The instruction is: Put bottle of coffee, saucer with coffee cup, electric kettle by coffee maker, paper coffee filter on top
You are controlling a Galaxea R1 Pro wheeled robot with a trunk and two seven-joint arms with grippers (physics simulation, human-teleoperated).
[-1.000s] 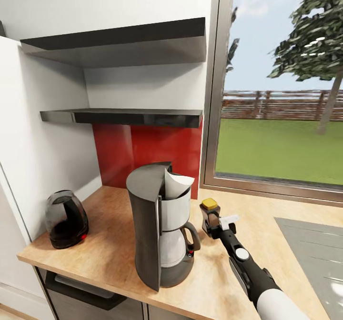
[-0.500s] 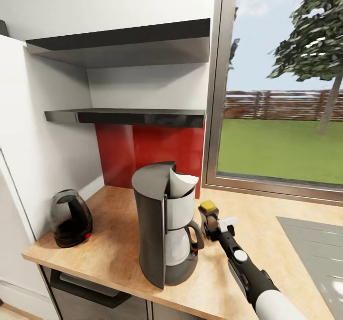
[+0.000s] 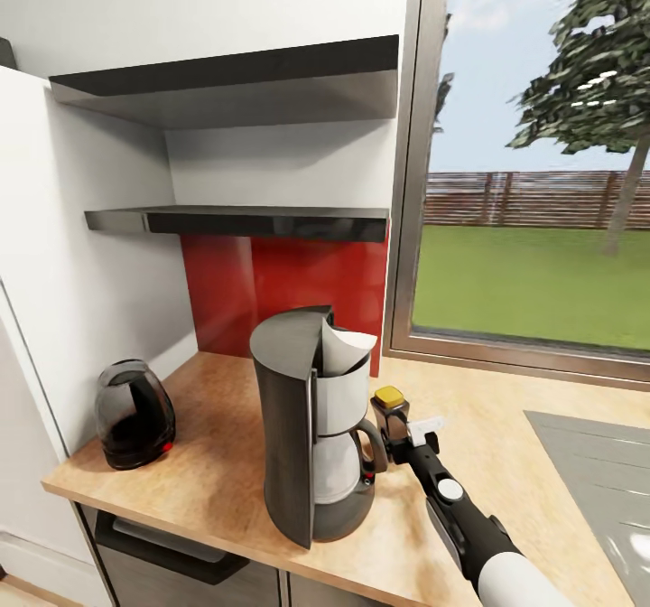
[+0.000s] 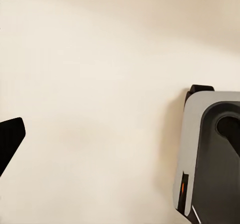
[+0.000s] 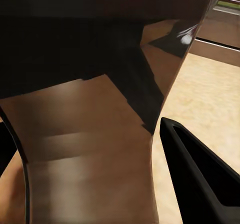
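The coffee maker [image 3: 311,426] stands on the countertop [image 3: 217,462] near its front edge, with a paper filter [image 3: 343,351] in its top. The electric kettle [image 3: 134,415] sits well to its left, by the wall. Just right of the coffee maker stands the bottle of coffee [image 3: 392,419], with the right gripper [image 3: 402,435] around it. Two shelves [image 3: 244,220] hang above, behind the coffee maker. A window [image 3: 533,164] lies far right.

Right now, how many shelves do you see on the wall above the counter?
2. The upper shelf hangs on the white wall; the lower shelf hangs above the red backsplash, behind the coffee maker. Only the upper shelf's top is hidden from this low angle.
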